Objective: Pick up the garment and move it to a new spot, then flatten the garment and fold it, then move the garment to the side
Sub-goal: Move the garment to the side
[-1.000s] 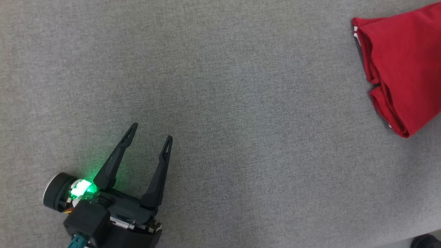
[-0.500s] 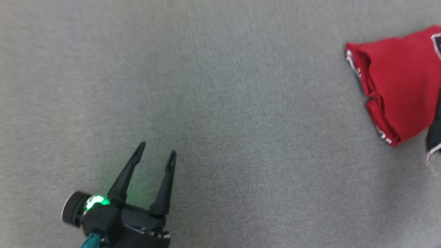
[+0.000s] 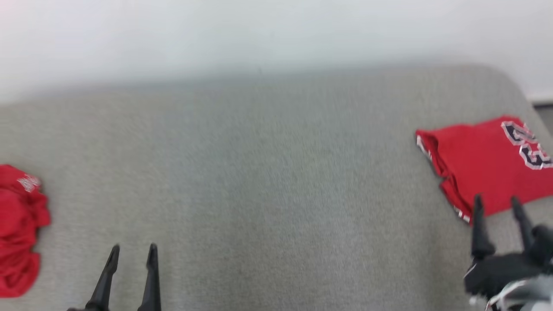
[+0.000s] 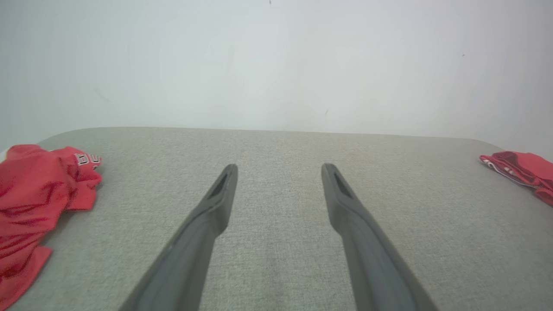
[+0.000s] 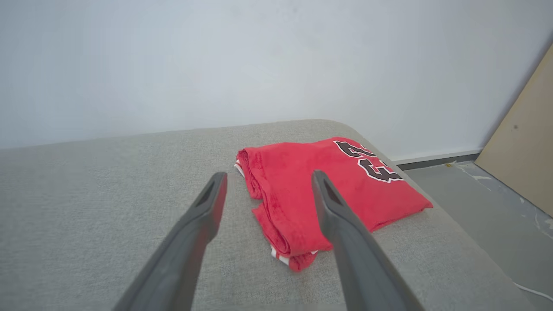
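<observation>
Grey woven cushion top (image 3: 268, 181) spreads before me, with a crumpled red shirt (image 3: 17, 229) heaped at its left edge. The folded red jersey with dark numerals (image 3: 479, 168) lies flat at the right edge, just ahead of my right gripper (image 3: 496, 200). That one and my left gripper (image 3: 133, 248) both stand spread and empty.

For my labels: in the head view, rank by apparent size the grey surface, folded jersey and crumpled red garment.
1. grey surface
2. folded jersey
3. crumpled red garment, though the frame cuts both garments, so their order is unsure.
</observation>
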### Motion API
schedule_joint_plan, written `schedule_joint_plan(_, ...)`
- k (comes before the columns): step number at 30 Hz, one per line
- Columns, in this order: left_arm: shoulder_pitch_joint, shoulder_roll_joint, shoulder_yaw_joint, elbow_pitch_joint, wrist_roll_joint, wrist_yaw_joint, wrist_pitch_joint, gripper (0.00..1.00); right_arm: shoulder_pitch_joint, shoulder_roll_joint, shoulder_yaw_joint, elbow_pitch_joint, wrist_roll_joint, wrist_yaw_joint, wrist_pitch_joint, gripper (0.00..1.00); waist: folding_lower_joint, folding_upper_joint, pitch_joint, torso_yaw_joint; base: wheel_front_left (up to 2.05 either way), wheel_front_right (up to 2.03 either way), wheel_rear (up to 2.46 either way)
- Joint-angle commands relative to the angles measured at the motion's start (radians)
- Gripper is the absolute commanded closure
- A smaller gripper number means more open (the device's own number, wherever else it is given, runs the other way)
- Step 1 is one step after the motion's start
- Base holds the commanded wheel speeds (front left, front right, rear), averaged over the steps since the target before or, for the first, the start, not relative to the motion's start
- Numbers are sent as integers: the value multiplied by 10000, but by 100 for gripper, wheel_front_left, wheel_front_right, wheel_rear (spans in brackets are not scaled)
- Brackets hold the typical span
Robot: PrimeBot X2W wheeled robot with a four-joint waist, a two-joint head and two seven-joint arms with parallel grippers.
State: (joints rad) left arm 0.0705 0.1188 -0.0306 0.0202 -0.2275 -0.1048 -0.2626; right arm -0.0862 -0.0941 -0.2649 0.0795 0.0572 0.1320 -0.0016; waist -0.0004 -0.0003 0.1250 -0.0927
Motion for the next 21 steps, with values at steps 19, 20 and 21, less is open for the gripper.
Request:
schedule_joint_plan(19,962,-292,1043,2048,-229,-244,-38,0,1619,438,1499,896,930,-20,-843,0,4,3,-2243,721,0,0,0)
schedule_joint_plan(20,957,-281,989,2117,-220,-252,-38,0,1647,440,1486,949,947,-20,-849,0,4,3,-2240,763,0,0,0)
schedule_joint_plan(21,954,-258,919,2177,-175,-260,-38,0,1679,441,1463,1012,912,-20,-862,0,4,3,-2237,798,0,0,0)
